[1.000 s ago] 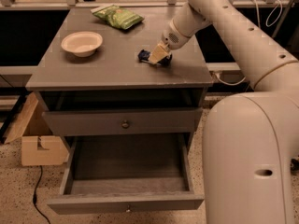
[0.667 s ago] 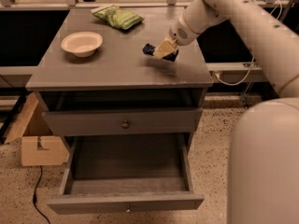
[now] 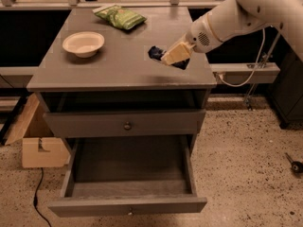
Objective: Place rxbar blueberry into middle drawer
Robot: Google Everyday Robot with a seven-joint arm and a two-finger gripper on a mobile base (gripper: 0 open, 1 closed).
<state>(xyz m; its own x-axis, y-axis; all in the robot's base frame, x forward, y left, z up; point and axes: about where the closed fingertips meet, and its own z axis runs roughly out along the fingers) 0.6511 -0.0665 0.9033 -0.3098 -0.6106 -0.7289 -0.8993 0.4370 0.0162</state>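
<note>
Camera view: pincer (image 3: 165, 56) over cabinet top (image 3: 118, 67) grips rxbar blueberry (image 3: 155, 52) at its tip.

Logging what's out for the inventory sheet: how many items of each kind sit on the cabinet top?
Bowls: 1, the white bowl
Snack bags: 1, the green snack bag
Snack bars: 0, the rxbar blueberry is held in the air, right of the bowl
Total: 2

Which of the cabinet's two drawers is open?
The lower one, the middle drawer, pulled out with its interior showing; the upper drawer sits shut. The gripper is above the tabletop, holding the rxbar blueberry.
</note>
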